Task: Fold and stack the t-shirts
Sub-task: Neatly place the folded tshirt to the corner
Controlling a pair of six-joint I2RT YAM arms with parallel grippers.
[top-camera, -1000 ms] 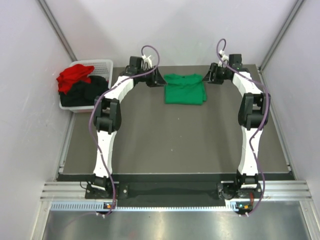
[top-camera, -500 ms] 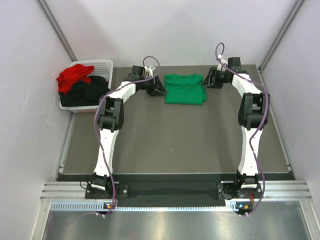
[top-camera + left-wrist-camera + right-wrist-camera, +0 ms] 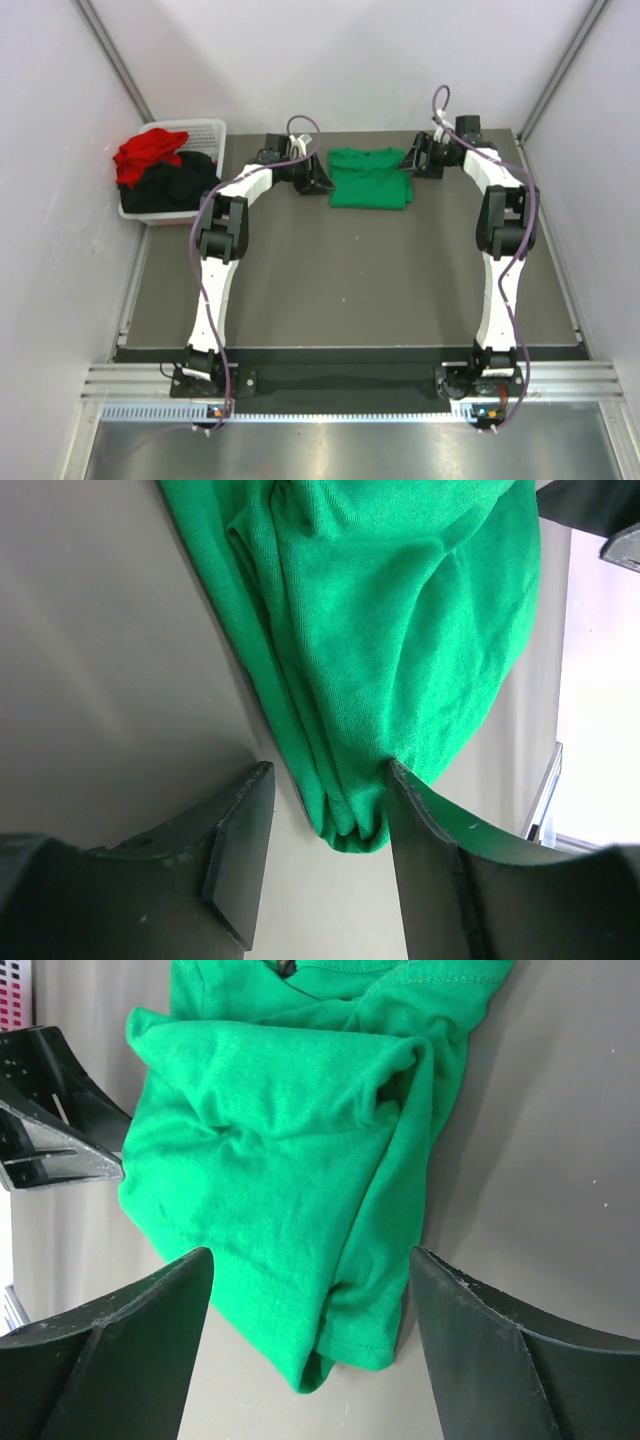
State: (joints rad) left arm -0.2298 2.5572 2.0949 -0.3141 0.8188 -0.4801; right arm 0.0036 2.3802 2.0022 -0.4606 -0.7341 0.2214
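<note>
A bright green t-shirt (image 3: 370,178) lies folded at the back middle of the table. My left gripper (image 3: 320,180) sits at its left edge and my right gripper (image 3: 411,160) at its upper right corner. In the left wrist view the left gripper (image 3: 325,820) stands open around a folded corner of the green t-shirt (image 3: 400,630); the cloth touches one finger (image 3: 430,850) only. The right gripper (image 3: 310,1280) is wide open, with a corner of the green t-shirt (image 3: 280,1180) lying loose between its fingers. A red t-shirt (image 3: 150,150) and a black t-shirt (image 3: 175,185) are piled in the white basket (image 3: 208,126).
The basket stands at the table's back left corner against the left wall. Dark table surface (image 3: 350,270) stretches from the green shirt to the arm bases. White walls close in on both sides and at the back.
My left gripper has come down at the shirt's left edge. The right gripper's jaws have spread wider at the shirt's right corner. The shirt lies unmoved.
</note>
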